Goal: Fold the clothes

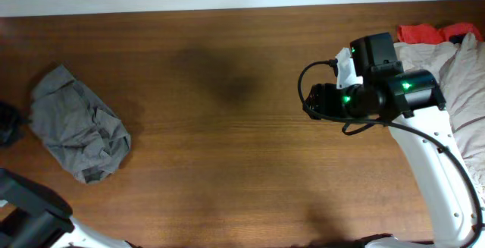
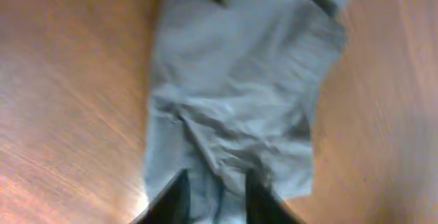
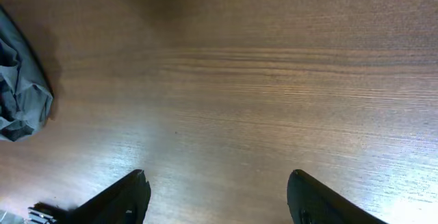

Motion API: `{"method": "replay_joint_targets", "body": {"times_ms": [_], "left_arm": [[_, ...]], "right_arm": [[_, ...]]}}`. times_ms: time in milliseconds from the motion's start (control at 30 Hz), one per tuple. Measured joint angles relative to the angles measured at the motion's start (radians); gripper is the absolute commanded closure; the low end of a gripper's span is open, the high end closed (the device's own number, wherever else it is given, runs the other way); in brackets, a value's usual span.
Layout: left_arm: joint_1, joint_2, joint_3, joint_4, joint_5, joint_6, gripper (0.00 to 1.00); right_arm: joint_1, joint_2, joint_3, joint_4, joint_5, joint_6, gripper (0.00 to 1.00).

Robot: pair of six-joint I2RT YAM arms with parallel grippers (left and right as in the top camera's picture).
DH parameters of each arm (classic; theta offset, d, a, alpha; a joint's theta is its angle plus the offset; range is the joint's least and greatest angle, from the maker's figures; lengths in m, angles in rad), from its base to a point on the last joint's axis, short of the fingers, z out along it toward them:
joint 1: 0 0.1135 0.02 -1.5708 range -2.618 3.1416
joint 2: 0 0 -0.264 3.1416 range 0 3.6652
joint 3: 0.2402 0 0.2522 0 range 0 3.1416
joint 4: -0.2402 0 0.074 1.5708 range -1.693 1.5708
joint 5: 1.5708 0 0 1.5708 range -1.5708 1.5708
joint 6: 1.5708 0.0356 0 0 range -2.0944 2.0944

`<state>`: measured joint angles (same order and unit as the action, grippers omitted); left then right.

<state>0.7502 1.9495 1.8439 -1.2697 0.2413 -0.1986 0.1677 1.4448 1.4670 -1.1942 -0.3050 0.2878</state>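
**Item: shorts**, grey-olive.
Location: far left of the table. They lie in a crumpled heap, with the legs and waistband not laid out. You will find no fold made in them yet, so the job looks to be at its start.

**Item: left gripper**.
Position: at the left edge of the shorts. The jaws stand narrowly apart with fabric showing in the gap. The wrist view is blurred, so you cannot tell whether they pinch the cloth or stand clear of it. It is likely placed there to work an edge of the heap.

**Item: right gripper**.
Position: over bare wood right of centre, well apart from the shorts, which show only at the left margin of its camera. The jaws are spread wide with nothing between them. It probably waits clear so you can bring it across for a second corner.

**Item: beige garment** **and red cloth**.
Location: right edge of the table, beside the right arm. They are not part of this job, so leave them.
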Motion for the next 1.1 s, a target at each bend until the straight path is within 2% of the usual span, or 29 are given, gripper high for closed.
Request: {"method": "replay_joint_targets", "body": {"times_ms": [67,233,433,600,733,900,1000,1100], "left_arm": [[-0.052,0.003,-0.001,-0.047,-0.034,0.034,0.96],[-0.205,0.006,-0.005,-0.133,-0.157,0.072,0.98],[-0.364,0.006,-0.125,-0.088,-0.326,0.053,0.98],[-0.397,0.006,-0.323,0.052,-0.420,0.003,0.98],[-0.394,0.007,-0.473,0.218,-0.431,-0.018,0.98],[-0.399,-0.005,-0.568,0.400,-0.395,-0.027,0.98],[-0.407,-0.036,-0.621,0.578,-0.308,-0.036,0.99],[-0.425,-0.035,-0.646,0.743,-0.215,-0.103,0.99]], "right_arm": [[0.000,0.000,0.000,0.002,0.000,0.001,0.28],[0.000,0.000,0.000,0.002,0.000,-0.001,0.27],[0.000,0.000,0.000,0.002,0.000,0.000,0.27],[0.000,0.000,0.000,0.000,0.000,0.000,0.27],[0.000,0.000,0.000,0.003,0.000,-0.004,0.27],[0.000,0.000,0.000,0.008,0.000,-0.006,0.27],[0.000,0.000,0.000,0.015,0.000,-0.008,0.27],[0.000,0.000,0.000,0.021,0.000,-0.008,0.27]]}}
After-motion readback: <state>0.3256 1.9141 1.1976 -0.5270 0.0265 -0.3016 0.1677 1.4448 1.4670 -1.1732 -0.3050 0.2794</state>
